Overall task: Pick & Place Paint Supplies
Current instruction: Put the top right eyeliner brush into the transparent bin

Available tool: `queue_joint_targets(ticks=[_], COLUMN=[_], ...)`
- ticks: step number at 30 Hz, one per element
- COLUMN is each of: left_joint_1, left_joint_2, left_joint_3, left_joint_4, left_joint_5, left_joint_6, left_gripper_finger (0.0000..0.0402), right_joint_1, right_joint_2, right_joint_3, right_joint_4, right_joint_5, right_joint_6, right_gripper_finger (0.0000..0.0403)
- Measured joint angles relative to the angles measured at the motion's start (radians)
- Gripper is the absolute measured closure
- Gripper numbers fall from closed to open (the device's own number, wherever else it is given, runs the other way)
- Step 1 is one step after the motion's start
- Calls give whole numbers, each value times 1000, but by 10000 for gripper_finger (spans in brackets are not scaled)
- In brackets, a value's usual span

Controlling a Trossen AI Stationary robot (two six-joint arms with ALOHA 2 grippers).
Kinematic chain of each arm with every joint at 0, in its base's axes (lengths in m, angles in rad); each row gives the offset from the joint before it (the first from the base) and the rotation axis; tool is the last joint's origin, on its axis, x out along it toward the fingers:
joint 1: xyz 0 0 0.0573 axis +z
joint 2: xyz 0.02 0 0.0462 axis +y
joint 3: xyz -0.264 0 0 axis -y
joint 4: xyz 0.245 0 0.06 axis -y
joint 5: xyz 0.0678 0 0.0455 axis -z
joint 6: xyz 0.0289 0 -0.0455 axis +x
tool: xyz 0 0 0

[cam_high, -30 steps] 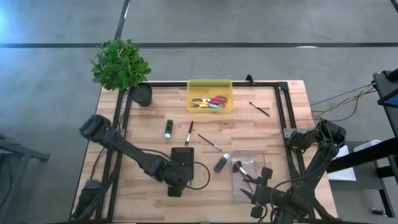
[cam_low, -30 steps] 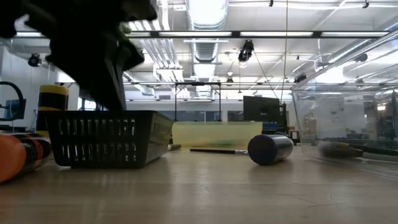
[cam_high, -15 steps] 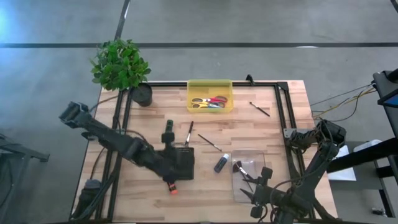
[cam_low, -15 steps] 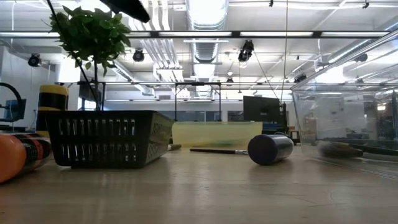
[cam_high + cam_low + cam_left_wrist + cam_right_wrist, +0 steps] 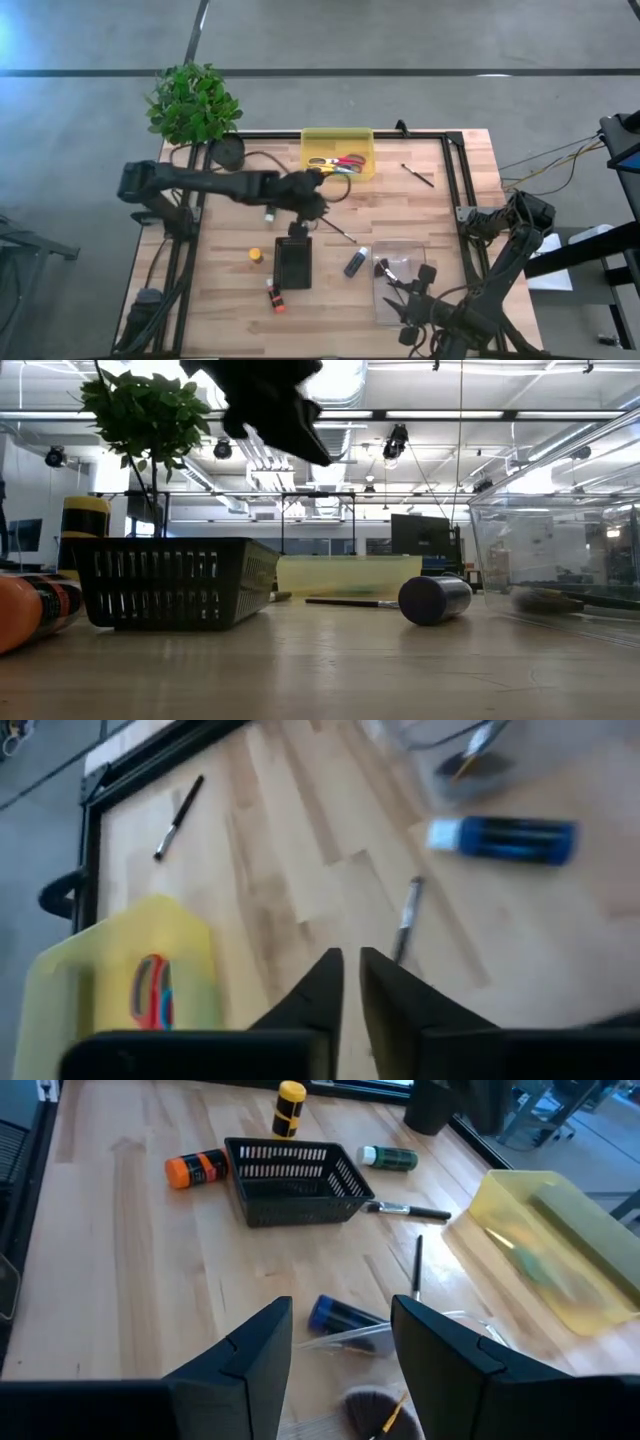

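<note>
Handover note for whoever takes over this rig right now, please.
Left gripper: fingers barely parted, empty, raised over mid-table near the yellow bin.
Right gripper: open, empty, at the clear container.
Done: wide brush is in that container.
Left: yellow tube, orange tube, blue tube, green tube and thin brushes lie loose on the table. The black basket looks empty.

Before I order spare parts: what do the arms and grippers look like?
Both arms are dark, jointed tubes with thin black cables. The left gripper has two slim, tapered black fingers; the right gripper has the same. No markings show.
</note>
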Motion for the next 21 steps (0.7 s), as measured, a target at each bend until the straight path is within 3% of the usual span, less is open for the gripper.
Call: queue_joint_targets(ticks=[5,13,21], left_joint_1=[59,59,50], left_joint_2=[127,319,323], left_joint_3=[57,205,301], left_joint_4=[5,-49,-199], left_joint_5=[76,111,133], left_joint_6=[32,107,200], left_gripper_finger=[316,309,309], right_joint_1=[0,0,-12], right_joint_2=[-11,-85,-181], right_joint_3=[3,20,11], right_joint_4=[-8,-26,-33], right_joint_5=[-9,-9,35], right_joint_6=[-5,-61,-128], right_gripper_finger=[232,232,232])
